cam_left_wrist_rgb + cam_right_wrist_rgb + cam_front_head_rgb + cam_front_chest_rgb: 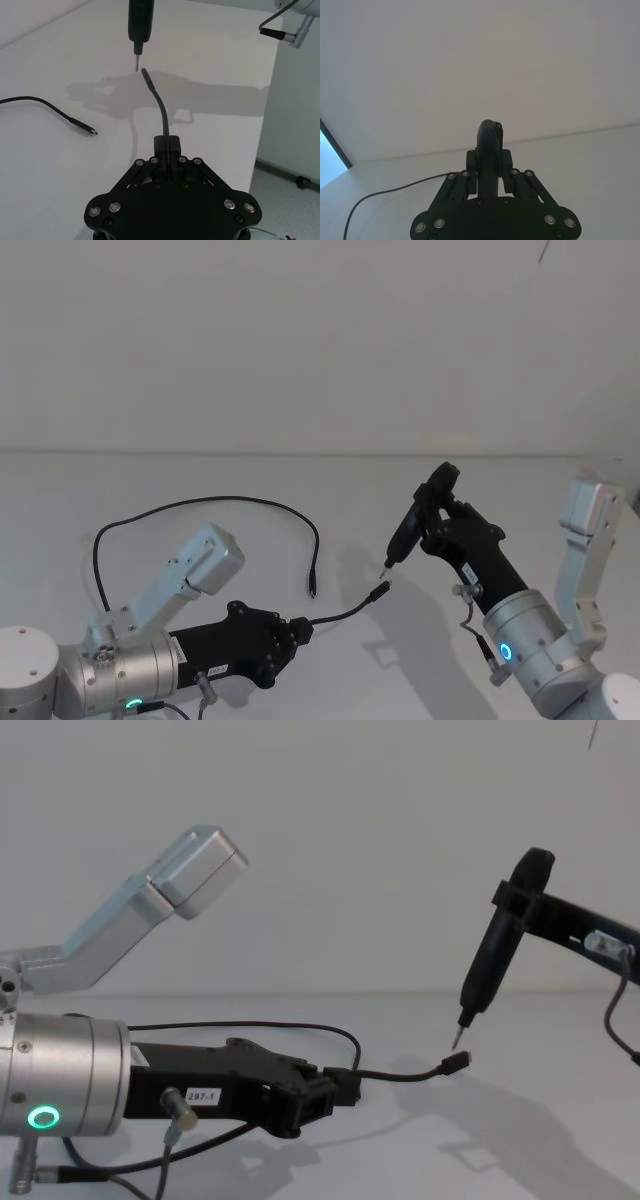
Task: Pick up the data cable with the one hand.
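Black data cable (200, 504) clamped in left claw (298, 629), plug end raised off white surface (300, 480). Right claw (437, 523) clenched on pen-shaped tool (415, 525), tip just above plug.

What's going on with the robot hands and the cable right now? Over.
Left gripper shut on data cable, near plug end lifted. Right gripper shut on pen-shaped tool, its tip beside that plug. Cable's far end on table. Nothing blocking.

data cable (200, 505): one
plugs on cable: two
pen-shaped tool (415, 525): one
grippers: two, left gripper (300, 630) and right gripper (440, 515)
table (560, 500): one
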You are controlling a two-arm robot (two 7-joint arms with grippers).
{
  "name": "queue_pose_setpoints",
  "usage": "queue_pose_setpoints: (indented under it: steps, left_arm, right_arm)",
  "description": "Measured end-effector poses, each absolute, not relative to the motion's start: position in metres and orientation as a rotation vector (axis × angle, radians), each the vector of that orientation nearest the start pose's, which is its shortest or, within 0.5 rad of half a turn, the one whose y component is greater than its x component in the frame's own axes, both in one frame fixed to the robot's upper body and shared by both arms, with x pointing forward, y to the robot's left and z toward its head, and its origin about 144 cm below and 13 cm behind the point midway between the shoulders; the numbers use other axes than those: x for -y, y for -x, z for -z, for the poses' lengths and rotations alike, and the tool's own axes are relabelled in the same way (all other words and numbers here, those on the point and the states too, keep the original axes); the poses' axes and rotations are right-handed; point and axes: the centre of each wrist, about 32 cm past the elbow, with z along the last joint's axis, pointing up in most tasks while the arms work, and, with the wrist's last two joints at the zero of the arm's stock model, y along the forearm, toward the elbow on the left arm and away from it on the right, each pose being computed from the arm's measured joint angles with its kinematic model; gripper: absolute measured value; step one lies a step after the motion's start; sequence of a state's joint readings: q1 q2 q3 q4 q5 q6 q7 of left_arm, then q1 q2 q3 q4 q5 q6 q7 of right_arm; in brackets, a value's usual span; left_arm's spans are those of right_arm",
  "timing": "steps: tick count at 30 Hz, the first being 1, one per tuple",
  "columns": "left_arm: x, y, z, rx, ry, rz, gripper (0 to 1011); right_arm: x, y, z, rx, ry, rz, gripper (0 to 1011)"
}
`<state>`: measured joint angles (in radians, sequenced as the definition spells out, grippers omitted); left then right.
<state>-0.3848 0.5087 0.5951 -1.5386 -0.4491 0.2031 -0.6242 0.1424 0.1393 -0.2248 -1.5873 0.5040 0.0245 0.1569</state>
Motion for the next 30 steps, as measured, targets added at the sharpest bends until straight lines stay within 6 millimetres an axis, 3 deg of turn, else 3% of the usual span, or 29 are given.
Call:
queue_pose_setpoints:
  steps: [30]
  left_arm:
    - [-0.218, -0.518, -1.208, -0.014, -0.246, -0.471, 41]
  right_arm:
    - [0.208, -0.491, -1.190, -0.204, -0.297, 1.136, 279]
